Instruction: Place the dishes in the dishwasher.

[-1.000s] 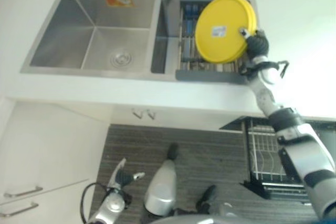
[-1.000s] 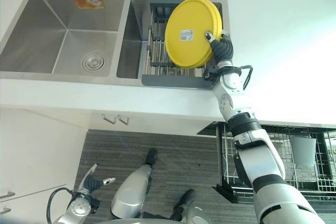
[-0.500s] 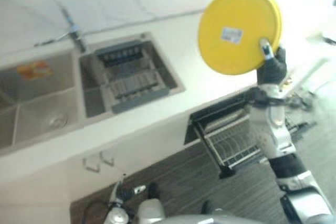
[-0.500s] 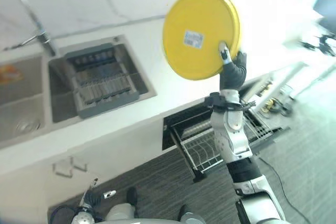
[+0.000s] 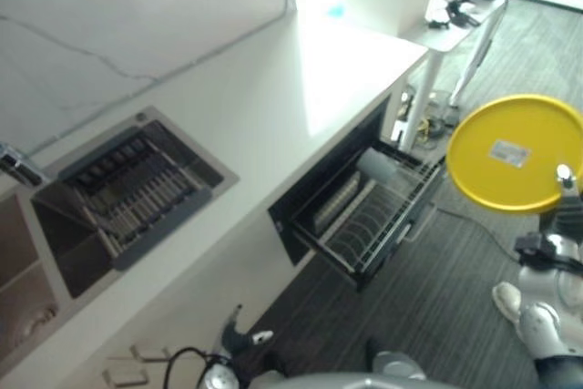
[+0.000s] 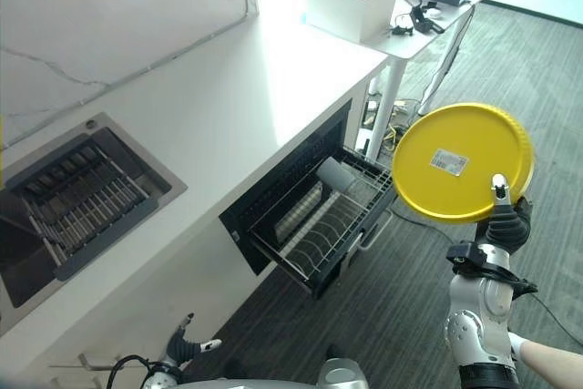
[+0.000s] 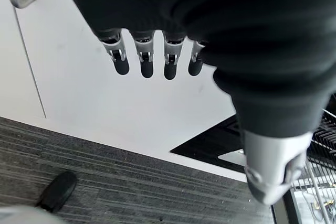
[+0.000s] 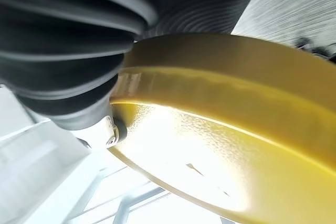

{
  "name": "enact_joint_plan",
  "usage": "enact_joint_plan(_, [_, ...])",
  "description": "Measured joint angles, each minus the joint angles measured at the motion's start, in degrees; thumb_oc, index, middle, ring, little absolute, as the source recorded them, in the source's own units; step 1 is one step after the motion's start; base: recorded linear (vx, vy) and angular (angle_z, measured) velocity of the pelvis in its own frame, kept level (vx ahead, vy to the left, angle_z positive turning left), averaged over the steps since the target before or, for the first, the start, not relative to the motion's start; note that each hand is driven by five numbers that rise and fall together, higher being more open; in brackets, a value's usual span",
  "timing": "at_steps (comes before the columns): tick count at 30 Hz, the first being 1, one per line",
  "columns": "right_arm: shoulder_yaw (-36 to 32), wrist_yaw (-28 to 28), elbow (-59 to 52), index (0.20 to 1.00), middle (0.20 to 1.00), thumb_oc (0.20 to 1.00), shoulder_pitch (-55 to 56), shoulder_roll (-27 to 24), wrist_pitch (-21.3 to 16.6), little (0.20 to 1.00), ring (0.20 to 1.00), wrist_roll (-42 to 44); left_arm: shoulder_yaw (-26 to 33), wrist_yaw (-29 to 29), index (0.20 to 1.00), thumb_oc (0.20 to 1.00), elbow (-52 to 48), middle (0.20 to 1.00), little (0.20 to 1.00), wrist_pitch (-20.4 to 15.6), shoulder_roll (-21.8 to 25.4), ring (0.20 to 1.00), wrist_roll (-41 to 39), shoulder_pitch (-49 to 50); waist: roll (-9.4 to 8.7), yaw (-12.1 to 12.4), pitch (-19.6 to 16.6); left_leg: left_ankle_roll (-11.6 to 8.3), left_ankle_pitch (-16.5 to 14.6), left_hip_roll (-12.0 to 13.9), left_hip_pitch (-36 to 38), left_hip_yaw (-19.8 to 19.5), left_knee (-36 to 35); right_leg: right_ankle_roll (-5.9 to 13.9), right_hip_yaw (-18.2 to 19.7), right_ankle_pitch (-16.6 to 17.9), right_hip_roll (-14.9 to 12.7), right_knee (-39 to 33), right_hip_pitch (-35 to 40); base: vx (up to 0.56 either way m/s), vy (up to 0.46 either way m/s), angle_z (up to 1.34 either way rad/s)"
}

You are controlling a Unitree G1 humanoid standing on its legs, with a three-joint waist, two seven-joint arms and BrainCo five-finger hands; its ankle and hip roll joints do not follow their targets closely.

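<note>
While the right robot hand grips the yellow plate upright, the dishwasher rack stands pulled out. Left robot hand hangs with relaxed, straight fingers.

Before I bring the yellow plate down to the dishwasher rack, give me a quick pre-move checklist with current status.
1. Grip: right hand pinches the yellow plate at its lower rim, thumb on the face. Ok.
2. Dishwasher open: the rack is pulled out below the counter. Ok.
3. Free slots: the rack's middle wires look bare; a pale cup lies at its far end. Ok.
4. Plate position: held up over the floor, beside the rack, not yet above it. Not ok.
5. Left hand: low by the cabinet, fingers relaxed, holding nothing. Ok.
6. Bystander: a person's arm shows near the right arm. Not ok.
</note>
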Motion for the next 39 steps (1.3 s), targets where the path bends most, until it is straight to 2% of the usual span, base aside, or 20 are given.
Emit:
enact_joint_plan(2, [0.66, -0.06, 0.94, 0.200, 0.200, 0.200, -0.40, 0.01, 0.11, 0.200, 0.200, 0.00, 0.05, -0.03, 1.000, 1.000, -0.01, 1.000, 1.000, 0.76, 0.14, 1.000, 0.83, 0.06, 1.54, 0.45, 0.78, 0.21, -0.14, -0.82, -0.75, -0.28, 0.00, 0.82, -0.16, 0.67, -0.49, -0.86, -0.13, -0.03, 0.058, 0.08])
enact_joint_plan(4, [2.82, -0.04, 1.66, 0.200, 0.200, 0.200, -1.34, 0.15, 0.25, 0.200, 0.200, -0.01, 0.05, -0.07, 1.000, 1.000, 0.00, 1.000, 1.000, 0.99, 0.27, 1.000, 0.82, 0.21, 1.73, 0.48, 1.37, 0.34, -0.23, -1.19, -0.93, -0.24, 0.00, 0.91, -0.22, 0.98, -1.07, -0.97, -0.11, 0.00, 0.053, 0.03])
enact_joint_plan(8, [5.10, 0.21, 1.67, 0.200, 0.200, 0.200, -2.63, 0.75, 1.55, 0.200, 0.200, -0.51, 0.08, -0.35, 1.000, 1.000, -0.11, 1.000, 1.000, 1.02, 0.42, 1.000, 0.80, -0.18, 1.04, 1.24, 2.26, 0.72, -0.49, -2.16, -1.21, -0.41, -0.01, 0.91, -0.42, 1.78, -1.68, -1.89, 0.16, -0.03, 0.048, 0.04])
enact_joint_plan(13, [6.03, -0.12, 2.04, 0.200, 0.200, 0.200, -7.62, 0.90, 2.29, 0.200, 0.200, -1.77, 0.05, -0.61, 1.000, 1.000, -0.16, 1.000, 1.000, 1.38, 1.24, 1.000, 0.58, -2.43, -0.57, 1.93, 5.59, 0.82, -0.46, -2.93, -1.98, -1.46, -0.01, 1.21, -1.31, 2.28, -2.40, -2.28, 0.07, -0.02, 0.049, 0.08])
enact_joint_plan(19, [6.94, -1.03, 4.84, 0.200, 0.200, 0.200, -10.28, 1.04, 4.13, 0.200, 0.200, -4.45, 0.06, -0.69, 1.000, 1.000, -0.65, 1.000, 1.000, 1.36, 1.93, 1.000, 0.26, -2.98, -0.91, 3.74, 6.97, 0.89, -0.51, -3.04, -2.88, -2.38, 0.00, 1.20, -2.17, 2.30, -2.34, -2.65, 0.04, -0.03, 0.032, 0.09])
enact_joint_plan(20, [6.92, -1.80, 5.34, 0.200, 0.200, 0.200, -11.58, 0.98, 4.57, 0.200, 0.200, -5.93, 0.07, -0.70, 1.000, 1.000, -1.43, 1.000, 1.000, 1.36, 2.15, 1.000, -0.30, -3.13, -0.92, 3.78, 8.31, 0.91, -0.50, -3.08, -3.05, -2.47, 0.00, 1.21, -2.19, 2.32, -2.37, -2.63, -0.06, -0.04, 0.057, 0.05])
enact_joint_plan(22, [6.92, -2.77, 5.44, 0.200, 0.200, 0.200, -12.12, 0.96, 5.16, 0.200, 0.200, -7.73, 0.18, -0.70, 1.000, 1.000, -1.63, 1.000, 1.000, 1.37, 2.21, 1.000, -1.69, -3.45, -0.86, 3.79, 8.82, 0.97, -0.44, -3.10, -3.63, -2.65, 0.00, 1.20, -2.33, 2.33, -2.37, -2.57, -0.21, -0.01, 0.057, 0.06])
enact_joint_plan(27, [8.78, -6.66, 5.94, 0.200, 0.200, 0.200, -13.94, -1.03, 10.25, 0.200, 0.200, -18.98, 0.48, -0.61, 1.000, 1.000, -2.23, 1.000, 1.000, 1.39, 2.52, 1.000, -2.05, -4.43, -0.83, 3.94, 10.65, 1.04, -0.40, -3.33, -4.23, -3.24, 0.01, 1.19, -3.22, 2.27, -2.65, -2.24, -0.49, 0.00, 0.050, 0.06])
enact_joint_plan(36, [11.60, -6.91, 9.50, 0.200, 0.200, 0.200, -16.22, -2.72, 14.33, 0.200, 0.200, -27.59, 1.71, -0.56, 1.000, 1.000, -2.37, 1.000, 1.000, 1.08, 2.70, 1.000, -3.75, -5.74, -0.15, 4.30, 13.59, 1.32, -0.20, -3.91, -5.66, -4.14, 0.38, 1.31, -3.68, 2.12, -3.32, -1.22, -1.72, -0.03, 0.038, 0.05])
enact_joint_plan(39, [13.79, -6.64, 12.41, 0.200, 0.200, 0.200, -20.92, -6.08, 16.46, 0.200, 0.200, -33.82, 2.69, -0.48, 1.000, 1.000, -2.88, 1.000, 1.000, 0.85, 3.36, 1.000, -3.89, -9.50, -0.01, 5.25, 16.56, 1.65, -0.10, -3.72, -8.47, -4.88, 2.27, 1.27, -3.84, 2.10, -3.50, 0.64, -4.27, -0.05, -0.001, 0.07])
